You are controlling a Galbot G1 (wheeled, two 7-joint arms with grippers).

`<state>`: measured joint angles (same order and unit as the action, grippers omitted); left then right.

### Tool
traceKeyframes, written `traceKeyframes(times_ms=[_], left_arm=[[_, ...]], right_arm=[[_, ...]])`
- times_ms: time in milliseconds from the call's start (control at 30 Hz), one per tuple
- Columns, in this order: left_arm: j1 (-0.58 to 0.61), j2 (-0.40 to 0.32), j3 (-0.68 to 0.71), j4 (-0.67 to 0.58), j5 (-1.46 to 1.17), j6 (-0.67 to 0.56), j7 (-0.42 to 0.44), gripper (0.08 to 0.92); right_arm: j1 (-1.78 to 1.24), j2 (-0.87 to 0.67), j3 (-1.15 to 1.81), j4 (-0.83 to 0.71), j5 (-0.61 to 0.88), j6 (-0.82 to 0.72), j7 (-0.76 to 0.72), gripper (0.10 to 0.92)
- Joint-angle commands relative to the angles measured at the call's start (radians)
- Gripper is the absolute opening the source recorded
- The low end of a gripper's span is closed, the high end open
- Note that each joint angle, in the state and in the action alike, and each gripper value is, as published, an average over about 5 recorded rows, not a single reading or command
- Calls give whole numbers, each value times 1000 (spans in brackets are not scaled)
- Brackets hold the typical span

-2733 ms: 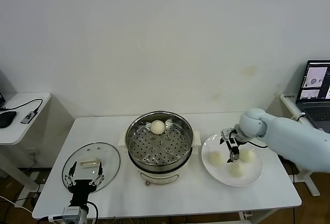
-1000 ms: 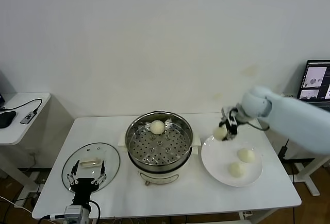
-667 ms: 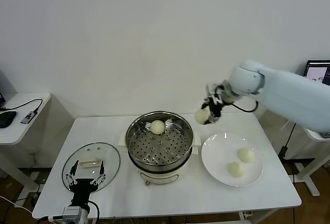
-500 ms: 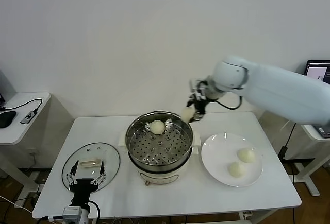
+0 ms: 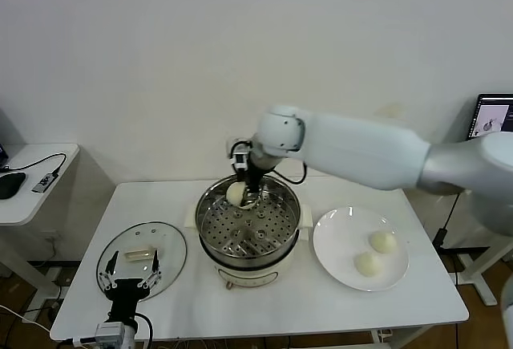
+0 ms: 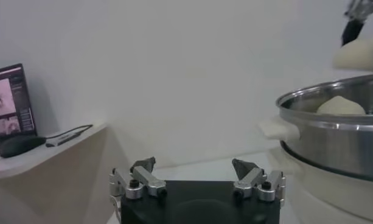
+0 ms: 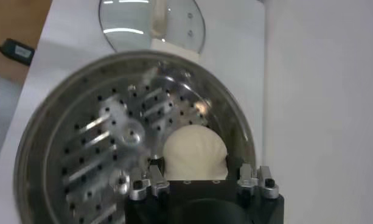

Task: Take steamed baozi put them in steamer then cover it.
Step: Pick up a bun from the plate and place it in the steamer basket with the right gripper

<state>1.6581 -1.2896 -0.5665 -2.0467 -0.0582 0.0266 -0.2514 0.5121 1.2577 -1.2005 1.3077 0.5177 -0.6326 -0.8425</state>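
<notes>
My right gripper (image 5: pixel 245 184) is shut on a steamed baozi (image 5: pixel 235 193) and holds it just over the far side of the steamer (image 5: pixel 210 222). In the right wrist view the bun (image 7: pixel 194 151) sits between the fingers above the perforated tray (image 7: pixel 95 158). The left wrist view shows the held bun (image 6: pixel 360 53) above the pot rim and another bun (image 6: pixel 339 106) lying inside the steamer (image 6: pixel 332 131). Two more buns (image 5: pixel 383 241) (image 5: pixel 368 263) lie on the white plate (image 5: pixel 337 233). The glass cover (image 5: pixel 168 246) lies flat at the front left. My left gripper (image 5: pixel 128 275) is open at its near edge.
A low side table (image 5: pixel 36 196) with a mouse (image 5: pixel 10 184) and a cable stands at the left. A laptop (image 5: pixel 490 124) stands at the far right. The table's front edge runs just below the cover and the plate.
My right gripper has lifted one bun off the plate and carried it left, to over the steamer's far side. The plate now holds two buns. The left arm has not moved.
</notes>
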Motion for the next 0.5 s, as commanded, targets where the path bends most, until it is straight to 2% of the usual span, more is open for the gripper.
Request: traceKeyframes(times_ms=[33,500], left_arm=[[-5,-1,2,6,2,0,0,823],[-10,2,2,13,1,-10,2,823]], right_arm=[[-90,152,-6,-98,1,-36,30,621],[-127,168,-10,-134,-21,-48,51,627]])
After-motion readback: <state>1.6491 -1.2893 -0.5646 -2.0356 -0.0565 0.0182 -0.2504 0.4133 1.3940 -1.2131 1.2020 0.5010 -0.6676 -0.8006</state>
